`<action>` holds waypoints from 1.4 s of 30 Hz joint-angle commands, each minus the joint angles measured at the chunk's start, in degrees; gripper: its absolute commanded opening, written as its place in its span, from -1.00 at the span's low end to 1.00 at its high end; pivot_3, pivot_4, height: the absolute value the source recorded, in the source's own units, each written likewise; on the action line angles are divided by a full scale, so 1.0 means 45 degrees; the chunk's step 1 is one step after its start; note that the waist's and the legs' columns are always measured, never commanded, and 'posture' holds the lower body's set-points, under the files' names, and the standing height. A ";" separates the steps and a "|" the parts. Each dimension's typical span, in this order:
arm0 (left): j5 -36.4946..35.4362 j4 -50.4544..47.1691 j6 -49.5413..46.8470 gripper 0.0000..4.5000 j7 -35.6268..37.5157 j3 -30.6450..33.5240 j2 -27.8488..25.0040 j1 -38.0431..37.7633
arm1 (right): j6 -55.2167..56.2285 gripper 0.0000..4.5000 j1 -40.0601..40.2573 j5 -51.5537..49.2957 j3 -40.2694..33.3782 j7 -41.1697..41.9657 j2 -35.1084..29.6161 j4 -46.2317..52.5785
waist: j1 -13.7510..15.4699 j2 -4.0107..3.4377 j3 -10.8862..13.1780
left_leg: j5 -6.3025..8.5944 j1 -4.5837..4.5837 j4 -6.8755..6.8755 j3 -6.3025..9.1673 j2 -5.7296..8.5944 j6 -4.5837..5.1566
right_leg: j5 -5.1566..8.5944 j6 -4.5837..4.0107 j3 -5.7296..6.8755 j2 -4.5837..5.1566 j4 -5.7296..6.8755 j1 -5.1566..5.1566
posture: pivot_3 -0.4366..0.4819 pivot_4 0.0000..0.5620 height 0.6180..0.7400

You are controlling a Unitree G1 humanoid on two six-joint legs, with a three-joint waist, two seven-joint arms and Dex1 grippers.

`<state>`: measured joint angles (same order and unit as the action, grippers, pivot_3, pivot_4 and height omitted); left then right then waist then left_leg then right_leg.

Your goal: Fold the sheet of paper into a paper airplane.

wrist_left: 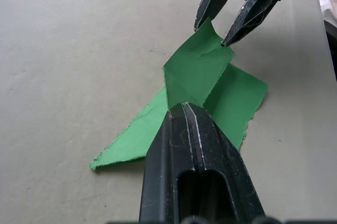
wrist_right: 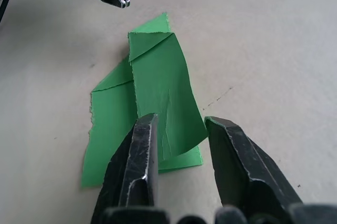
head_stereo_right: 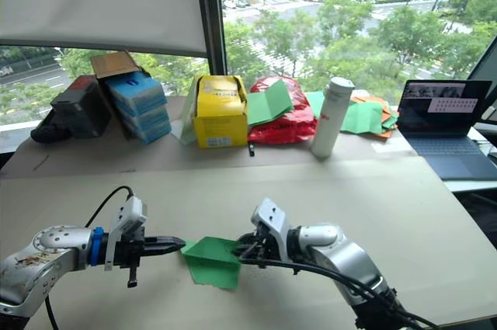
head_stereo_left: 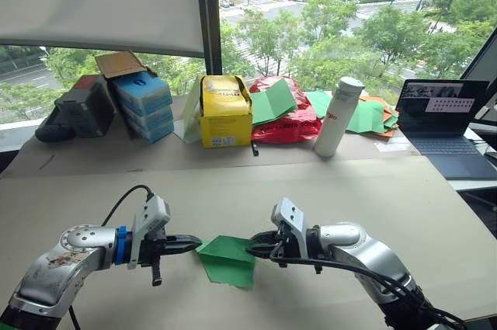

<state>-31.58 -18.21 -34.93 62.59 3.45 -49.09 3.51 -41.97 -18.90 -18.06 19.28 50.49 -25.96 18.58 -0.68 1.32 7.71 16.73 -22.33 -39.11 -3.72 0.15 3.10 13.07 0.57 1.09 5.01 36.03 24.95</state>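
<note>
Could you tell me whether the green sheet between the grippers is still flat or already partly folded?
Partly folded: the sheet of paper has a flap doubled over a lower layer, with creases showing.

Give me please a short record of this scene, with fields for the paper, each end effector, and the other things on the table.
paper: green sheet of paper, partly folded, one flap raised, lying on the table
left end effector: shut, tips at one end of the raised flap
right end effector: open, fingers either side of the flap's other end
background: yellow box, red plastic bag, white bottle, laptop, heap of green and orange sheets
</note>
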 commanded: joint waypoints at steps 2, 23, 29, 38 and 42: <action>0.0000 -0.0391 0.0260 -1.00 -0.0100 0.0103 0.0039 0.0083 | 0.0120 -0.98 0.0005 -0.0246 0.0010 -0.0081 0.0103 0.0419 | 0.0000 0.0000 0.0000 | 0.0000 0.0000 -0.0004 0.0000 0.0000 0.0000 | 0.0000 0.0000 0.0002 -0.0008 0.0001 -0.0002 | -0.05 -0.47 1.00; -0.0815 0.1220 -0.0279 -1.00 -0.1048 0.1145 0.0949 0.2019 | 1.1603 -0.98 -0.0529 0.6892 0.0794 -0.2082 -0.2004 0.0030 | 0.0028 0.0016 0.0001 | -0.0056 -0.0016 -0.0084 -0.0019 -0.0003 -0.0098 | -0.0012 0.0024 -0.0005 -0.0130 0.0028 -0.0014 | -0.05 -0.47 1.00; -0.0847 0.1137 -0.0408 -1.00 -0.1106 0.1052 0.0988 0.2172 | 1.5743 -0.98 -0.0120 0.9793 0.2035 -0.3620 -0.2536 -0.3251 | 0.0001 0.0024 0.0008 | -0.0045 -0.0005 -0.0159 -0.0045 -0.0004 -0.0080 | -0.0020 0.0050 -0.0026 -0.0130 0.0030 -0.0031 | -0.05 -0.47 1.00; -0.0774 0.0898 -0.0444 -1.00 -0.1207 0.0950 0.1003 0.1997 | 1.2041 -0.59 0.0062 0.5352 0.1096 -0.0806 -0.2012 -0.1349 | 0.0009 0.0025 0.0008 | -0.0039 0.0011 -0.0166 -0.0034 -0.0019 -0.0069 | -0.0023 0.0050 -0.0062 -0.0127 0.0031 -0.0064 | -0.05 -0.47 1.00; -0.0694 0.0902 -0.0415 -1.00 -0.1195 0.0871 0.1022 0.1944 | 0.8032 -0.59 -0.0400 0.2515 0.0428 0.0357 -0.1832 0.0806 | 0.0025 0.0022 0.0010 | -0.0009 0.0023 -0.0168 -0.0010 -0.0024 -0.0017 | -0.0024 0.0052 -0.0061 -0.0110 0.0027 -0.0089 | -0.05 -0.47 1.00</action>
<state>-34.16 -12.62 -37.33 57.07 6.93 -44.41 12.31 1.36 -19.57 -0.43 23.61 50.24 -34.51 17.09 -0.57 1.42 7.75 16.82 -22.21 -39.86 -3.71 0.04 3.23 12.96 0.80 0.83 4.58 36.15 24.52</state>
